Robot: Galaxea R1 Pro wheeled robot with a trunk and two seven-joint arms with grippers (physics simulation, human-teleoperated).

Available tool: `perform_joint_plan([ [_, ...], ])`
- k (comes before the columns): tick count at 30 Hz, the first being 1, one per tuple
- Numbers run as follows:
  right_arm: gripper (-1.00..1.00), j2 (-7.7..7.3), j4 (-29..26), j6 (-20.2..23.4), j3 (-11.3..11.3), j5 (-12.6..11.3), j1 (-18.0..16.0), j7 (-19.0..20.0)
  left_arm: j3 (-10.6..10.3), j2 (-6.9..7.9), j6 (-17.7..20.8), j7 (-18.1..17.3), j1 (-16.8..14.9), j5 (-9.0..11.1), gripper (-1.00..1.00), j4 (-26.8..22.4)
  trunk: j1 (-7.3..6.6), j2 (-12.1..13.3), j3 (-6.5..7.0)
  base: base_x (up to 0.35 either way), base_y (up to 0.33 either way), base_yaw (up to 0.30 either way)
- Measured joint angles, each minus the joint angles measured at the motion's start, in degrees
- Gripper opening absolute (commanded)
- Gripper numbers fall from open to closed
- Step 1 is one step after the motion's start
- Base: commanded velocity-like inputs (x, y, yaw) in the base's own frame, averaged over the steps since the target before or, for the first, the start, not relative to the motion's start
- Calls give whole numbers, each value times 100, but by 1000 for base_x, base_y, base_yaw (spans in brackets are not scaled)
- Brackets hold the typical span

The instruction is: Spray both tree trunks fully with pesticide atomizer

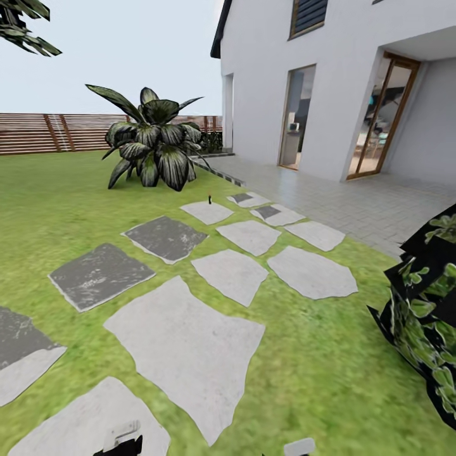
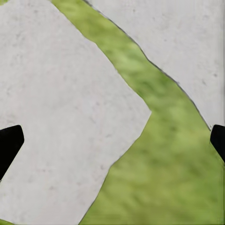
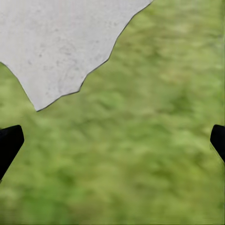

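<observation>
Two grippers hang low and empty, so the step in hand is, I judge, the approach: nothing is picked up yet. A small dark upright thing [image 1: 209,199], probably the pesticide atomizer though too small to be sure, stands on a far stepping stone [image 1: 206,211], well ahead of both grippers, near the short palm [image 1: 152,140]. The left gripper [image 2: 112,140] points down with its fingertips wide apart over a pale slab [image 2: 61,122] and a grass strip [image 2: 159,154]; the right gripper [image 3: 112,140] is equally wide over the lawn [image 3: 140,154]. Next, the base must roll forward along the stones before any arm reaches down.
</observation>
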Motion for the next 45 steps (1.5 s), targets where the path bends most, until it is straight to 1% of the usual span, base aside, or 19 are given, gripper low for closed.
perform_joint_plan([
  [45, 100, 0, 0, 7, 3, 8, 0, 1, 8, 0, 0, 0, 0, -10, 100, 0, 0, 0, 0, 338, 0, 0],
])
